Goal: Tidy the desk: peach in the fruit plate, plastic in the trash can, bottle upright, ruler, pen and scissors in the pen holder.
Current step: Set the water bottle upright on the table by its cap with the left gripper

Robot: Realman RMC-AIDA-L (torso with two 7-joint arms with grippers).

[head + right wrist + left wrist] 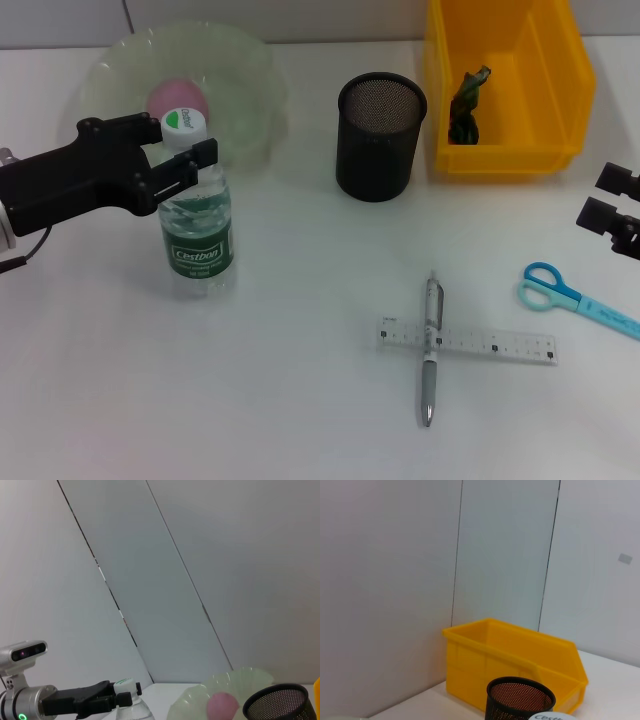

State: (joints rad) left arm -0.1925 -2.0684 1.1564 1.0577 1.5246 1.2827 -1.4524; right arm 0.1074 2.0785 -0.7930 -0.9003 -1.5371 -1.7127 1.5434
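Already the peach is sitting in the fruit plate at upper left, plastic is lying in the trash can, and the left gripper is clasping the upright bottle; ruler, pen and scissors are waiting lower right; the right gripper is open.

Pale wall panels divided by thin dark seams rise behind the work area, a small grey patch at two o'clock on one panel.
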